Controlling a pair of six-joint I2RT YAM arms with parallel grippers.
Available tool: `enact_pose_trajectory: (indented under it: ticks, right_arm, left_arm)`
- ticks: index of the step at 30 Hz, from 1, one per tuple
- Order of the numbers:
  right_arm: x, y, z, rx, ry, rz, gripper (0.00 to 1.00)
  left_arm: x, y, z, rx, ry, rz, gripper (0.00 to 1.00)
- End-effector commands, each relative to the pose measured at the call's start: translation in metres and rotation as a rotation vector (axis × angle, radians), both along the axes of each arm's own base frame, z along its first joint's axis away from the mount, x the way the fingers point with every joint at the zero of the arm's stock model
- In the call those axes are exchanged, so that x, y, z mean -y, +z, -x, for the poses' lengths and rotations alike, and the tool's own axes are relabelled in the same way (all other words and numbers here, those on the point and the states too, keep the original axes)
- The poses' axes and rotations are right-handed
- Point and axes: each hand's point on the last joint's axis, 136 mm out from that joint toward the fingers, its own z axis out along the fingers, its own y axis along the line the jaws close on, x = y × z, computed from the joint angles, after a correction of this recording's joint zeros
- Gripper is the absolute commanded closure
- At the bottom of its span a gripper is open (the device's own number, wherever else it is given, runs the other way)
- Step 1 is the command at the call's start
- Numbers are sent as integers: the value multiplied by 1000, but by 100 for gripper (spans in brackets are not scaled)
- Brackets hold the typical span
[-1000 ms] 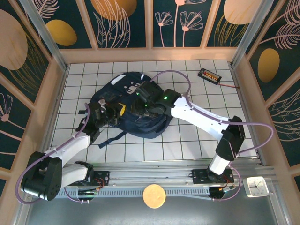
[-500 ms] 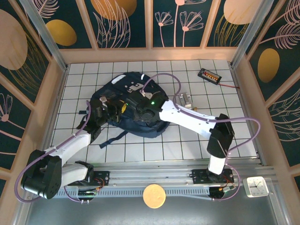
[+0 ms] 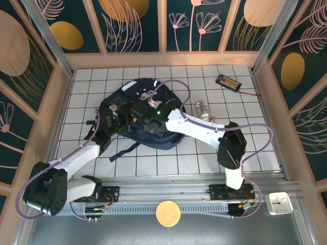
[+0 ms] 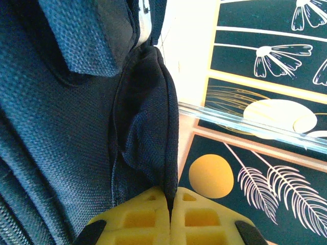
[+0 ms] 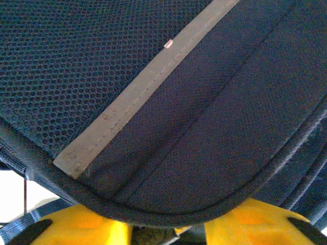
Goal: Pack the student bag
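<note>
The student bag [image 3: 145, 109], navy with grey trim, lies flat in the middle of the tiled table. At the bag's left side my left gripper [image 3: 120, 120] is shut on a fold of its dark fabric [image 4: 148, 132], pinched between the yellow fingertips [image 4: 168, 196]. My right gripper [image 3: 144, 120] hangs low over the bag's middle, close to the left one. In the right wrist view its yellow fingers [image 5: 89, 230] stand apart, and the bag's padded rounded edge [image 5: 168, 204] with a grey stripe [image 5: 148, 87] lies across their tips.
A small silver metal object [image 3: 202, 109] lies on the tiles right of the bag. A black device with orange marks [image 3: 228, 81] and a red wire sits at the back right. Wooden walls ring the table. A white clock [image 3: 279, 202] stands beyond the near rail.
My right arm has swung left across the bag, uncovering the silver object, and its jaws have narrowed. The left gripper has kept its hold in place.
</note>
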Motion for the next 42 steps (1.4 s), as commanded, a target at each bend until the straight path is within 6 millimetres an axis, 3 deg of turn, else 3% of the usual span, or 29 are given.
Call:
enact_pose_trajectory:
  ticks: [1,8,13,18,23,30,34,36,39,42]
  right_arm:
    - [20,-4,-9,41,-45,85,68]
    - [27,-2,-9,35,-40,91,100]
    - [51,-9,1,-6,-29,117,100]
    - [91,-26,10,-53,17,111,100]
    - [120,-33,-4,-53,84,102,100]
    - [134,-43,-45,-19,198,120,100]
    - [116,-28,-49,-24,232,-10,100]
    - [100,-21,-44,-33,253,-70,100]
    - [78,-9,-34,-39,282,-125,100]
    - [62,-1,-25,-42,308,-150,100]
  left_arm:
    - [6,64,-9,157,5,125,100]
    - [4,61,-7,152,9,107,100]
    - [1,46,-2,136,-10,12,100]
    - [-21,24,2,97,-1,-72,100]
    - [-42,14,2,74,4,-122,100]
    - [-43,5,2,53,-28,-157,100]
    - [-41,5,5,58,-52,-168,100]
    - [-40,6,8,58,-69,-189,65]
    - [-35,11,14,69,-83,-174,47]
    - [-17,15,19,76,-112,-144,45]
